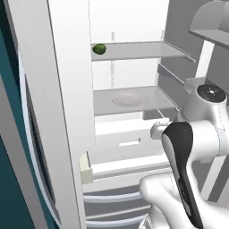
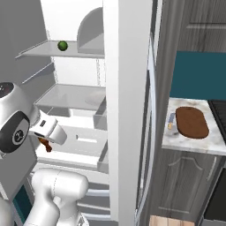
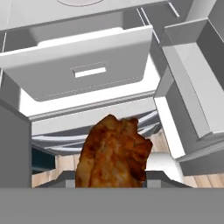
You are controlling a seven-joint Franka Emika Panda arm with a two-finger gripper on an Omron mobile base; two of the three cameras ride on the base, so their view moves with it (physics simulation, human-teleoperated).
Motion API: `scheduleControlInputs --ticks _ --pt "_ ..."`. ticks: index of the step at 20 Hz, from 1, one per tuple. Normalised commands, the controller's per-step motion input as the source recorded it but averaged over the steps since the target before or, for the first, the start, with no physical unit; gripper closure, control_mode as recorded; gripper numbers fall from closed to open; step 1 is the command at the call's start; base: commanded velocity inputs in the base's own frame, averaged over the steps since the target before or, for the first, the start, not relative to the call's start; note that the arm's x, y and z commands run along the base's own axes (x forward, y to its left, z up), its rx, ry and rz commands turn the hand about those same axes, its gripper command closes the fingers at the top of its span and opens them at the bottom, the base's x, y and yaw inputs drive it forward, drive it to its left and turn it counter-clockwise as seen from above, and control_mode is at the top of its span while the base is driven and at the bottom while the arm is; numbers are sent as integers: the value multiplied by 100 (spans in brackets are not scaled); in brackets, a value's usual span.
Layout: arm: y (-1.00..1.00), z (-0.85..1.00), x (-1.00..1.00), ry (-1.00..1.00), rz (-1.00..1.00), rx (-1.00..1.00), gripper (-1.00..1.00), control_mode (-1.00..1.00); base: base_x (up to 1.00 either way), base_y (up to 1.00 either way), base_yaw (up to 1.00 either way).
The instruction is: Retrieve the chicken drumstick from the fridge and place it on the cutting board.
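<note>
You are in the carrying step: the drumstick is out of its place in the fridge and still has to reach the board.

The fridge stands open in front of you, its thick door between the arm and the worktop at the right of the right base view. Inside, the upper shelf carries a round green vegetable near its left end. The shelf below carries a shallow pale dish; I cannot tell whether anything lies in it. Under that sits a white drawer, pulled out.

The board lies on the worktop near its front left corner, bare, with a small knife just beside its left end.

The claw hangs low in front of the drawer, and the drumstick sits in it, pinched between the tips, which show on either side of the meat in the hand view. In the right base view the meat shows as a small reddish-brown piece under the hand.

Your next move, as I judge it, calls for drawing the arm back clear of the fridge, then bringing it around the door's edge toward the worktop. Mind the door: it blocks the straight path to the board. Set the meat on the board's middle, well off the knife.
</note>
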Motion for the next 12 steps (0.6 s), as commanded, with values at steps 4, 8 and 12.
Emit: scheduleControlInputs --ticks 4,8,12 --pt "0 0 0 0 0 0 100 100 -44 17 -17" --pt "0 0 0 0 0 0 100 100 -48 10 -20" --pt "0 0 0 0 0 0 100 100 -80 8 -16"
